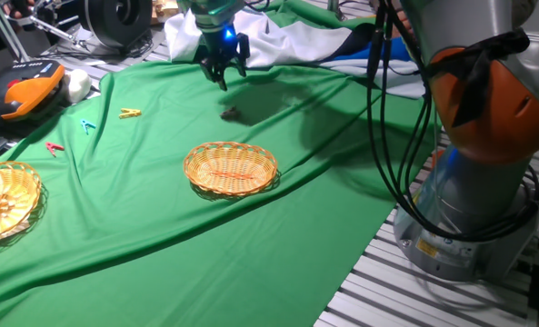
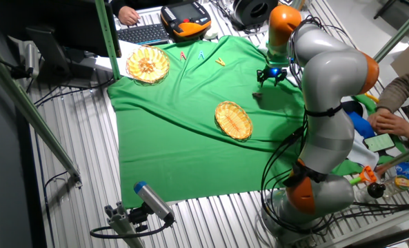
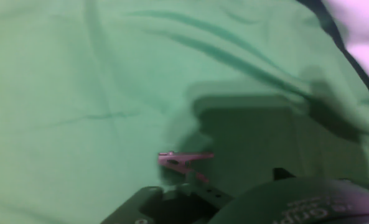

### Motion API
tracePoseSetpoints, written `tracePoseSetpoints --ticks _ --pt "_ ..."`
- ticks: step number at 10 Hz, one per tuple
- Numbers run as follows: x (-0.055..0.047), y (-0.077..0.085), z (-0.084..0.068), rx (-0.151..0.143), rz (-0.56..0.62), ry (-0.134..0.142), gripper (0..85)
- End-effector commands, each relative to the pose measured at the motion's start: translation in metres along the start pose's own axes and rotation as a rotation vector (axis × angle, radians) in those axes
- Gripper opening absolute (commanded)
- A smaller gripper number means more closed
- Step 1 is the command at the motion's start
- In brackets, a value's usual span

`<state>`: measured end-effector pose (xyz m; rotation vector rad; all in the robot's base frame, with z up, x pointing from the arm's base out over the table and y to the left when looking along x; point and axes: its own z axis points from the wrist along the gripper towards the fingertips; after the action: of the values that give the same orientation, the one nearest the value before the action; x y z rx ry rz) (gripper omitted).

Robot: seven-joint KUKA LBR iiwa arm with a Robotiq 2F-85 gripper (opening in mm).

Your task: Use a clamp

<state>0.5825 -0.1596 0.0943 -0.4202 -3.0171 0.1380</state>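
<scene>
The clamp (image 1: 231, 113) is a tiny dark clip lying on the green cloth (image 1: 160, 236), apart from everything else. My gripper (image 1: 224, 77) hangs a little above and behind it, fingers spread and pointing down, with nothing between them. The other fixed view shows the clamp (image 2: 256, 95) just below-left of the gripper (image 2: 271, 78). In the hand view the clamp (image 3: 184, 162) lies flat on the cloth, looking pinkish-brown, right by the dark hand body at the bottom edge. The fingertips themselves are only partly visible there.
An oval wicker basket (image 1: 231, 169) sits mid-cloth in front of the clamp. A second basket (image 1: 1, 200) lies at the left edge. Yellow (image 1: 130, 113), blue (image 1: 88, 126) and red (image 1: 54, 148) clothespins lie at the left. The robot base (image 1: 487, 136) stands at the right.
</scene>
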Motion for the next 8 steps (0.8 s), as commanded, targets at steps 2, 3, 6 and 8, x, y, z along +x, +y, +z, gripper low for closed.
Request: tracePoseSetpoints --ticks 2,3,6,8 --pt "-0.002 0.0 0.008 0.046 -0.506 -0.072 68.0" --pt "-0.003 0.0 0.01 0.041 -0.52 -0.069 68.0" --pt "-0.002 0.001 0.018 0.05 -0.59 -0.088 68.0" --pt "0.0 0.002 0.02 0.019 -0.637 -0.09 85.0"
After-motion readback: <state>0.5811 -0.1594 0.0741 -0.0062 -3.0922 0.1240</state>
